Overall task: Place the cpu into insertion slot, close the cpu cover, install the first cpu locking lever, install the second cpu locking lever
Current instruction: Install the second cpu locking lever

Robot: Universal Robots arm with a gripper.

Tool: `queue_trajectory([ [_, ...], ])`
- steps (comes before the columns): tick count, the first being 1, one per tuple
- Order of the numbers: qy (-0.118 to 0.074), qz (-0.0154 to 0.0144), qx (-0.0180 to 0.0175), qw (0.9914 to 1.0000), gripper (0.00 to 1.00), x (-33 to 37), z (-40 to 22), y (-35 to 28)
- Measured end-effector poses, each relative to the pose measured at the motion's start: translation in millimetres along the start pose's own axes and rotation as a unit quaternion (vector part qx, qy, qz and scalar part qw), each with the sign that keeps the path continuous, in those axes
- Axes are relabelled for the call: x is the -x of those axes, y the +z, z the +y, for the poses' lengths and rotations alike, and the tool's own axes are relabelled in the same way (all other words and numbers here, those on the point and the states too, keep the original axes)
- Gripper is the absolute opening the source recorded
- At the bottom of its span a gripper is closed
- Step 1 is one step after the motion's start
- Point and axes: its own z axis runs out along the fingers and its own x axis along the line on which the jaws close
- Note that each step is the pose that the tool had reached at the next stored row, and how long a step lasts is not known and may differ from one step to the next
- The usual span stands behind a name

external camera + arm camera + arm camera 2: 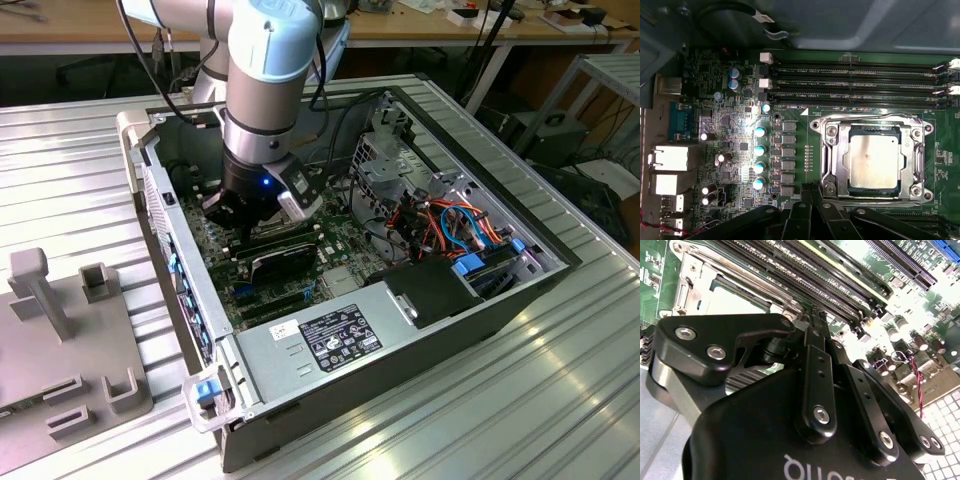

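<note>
Black pincer [807, 192] hangs low over the green motherboard [735, 150], fingertips pressed together w/ nothing between them, right at the edge of the socket assy. In the second wrist view the same pincer [813, 320] shows its black linkage fingers [816, 385] meeting at the tip, close to the board.

Just beyond the tips: small square cpu [874, 161], silver-grey face up, lying flat in the square dark-grey insertion slot [873, 192]. Thin silvery metal-frame cpu cover [836, 155] is down around it, chip showing thru the window.

Past the socket, long black memory slots [860, 82] run parallel.

Exterior view: pale-blue and grey arm [265, 90] reaches down into the open grey computer case [330, 345], which sits on a ribbed metal bench [500, 420].
</note>
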Motion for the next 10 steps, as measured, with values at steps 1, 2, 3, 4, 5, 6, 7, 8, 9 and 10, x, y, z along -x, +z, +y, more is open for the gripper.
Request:
queue_trajectory([
  [1, 0.0, 0.0003, 0.0, 1.0, 0.11, 0.0, -0.3, 0.1],
  [2, 0.0, 0.0007, -0.0001, 1.0, 0.11, 0.0, -0.7, 0.0],
  [3, 0.0, 0.0008, -0.0001, 1.0, 0.11, 0.0, -1.0, 0.0],
  [4, 0.0, 0.001, -0.0001, 1.0, 0.11, -0.1, -1.4, 0.1],
  [5, 0.0, 0.0012, -0.0001, 1.0, 0.11, -0.1, -1.7, 0.1],
  [6, 0.0, 0.0014, -0.0002, 1.0, 0.11, -0.1, -2.2, 0.1],
  [7, 0.0, 0.0015, -0.0001, 1.0, 0.11, -0.1, -3.1, 0.2],
  [8, 0.0, 0.0015, -0.0003, 1.0, 0.11, -0.1, -3.7, 0.2],
  [9, 0.0, 0.0016, -0.0009, 1.0, 0.11, -0.2, -4.4, 0.0],
  [10, 0.0, 0.0017, -0.0014, 1.0, 0.11, -0.2, -4.7, -0.1],
])
